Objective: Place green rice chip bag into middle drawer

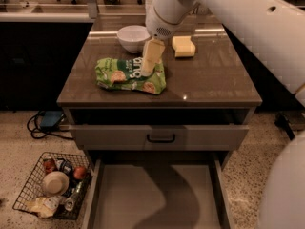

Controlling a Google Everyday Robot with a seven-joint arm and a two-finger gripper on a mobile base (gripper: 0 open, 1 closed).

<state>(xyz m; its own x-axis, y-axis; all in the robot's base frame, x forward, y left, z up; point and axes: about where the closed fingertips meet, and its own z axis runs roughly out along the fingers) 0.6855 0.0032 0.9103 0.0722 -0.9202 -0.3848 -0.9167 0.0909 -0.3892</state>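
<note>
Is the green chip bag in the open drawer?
No, the green rice chip bag lies on the countertop, with the tool right above it.

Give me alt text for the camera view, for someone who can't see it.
The tool is low over the green bag, which lies on the counter in front of a white bowl and a yellow sponge. Below, the middle drawer stands open.

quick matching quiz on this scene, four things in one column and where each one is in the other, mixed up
Things:
1 gripper
2 white bowl
3 yellow sponge
4 middle drawer

Places:
a pulled open at the bottom of the view
b low over the green rice chip bag
c back of the countertop, on the bowl's right in view
d back of the countertop, behind the bag

Pairs: 1-b, 2-d, 3-c, 4-a
</note>
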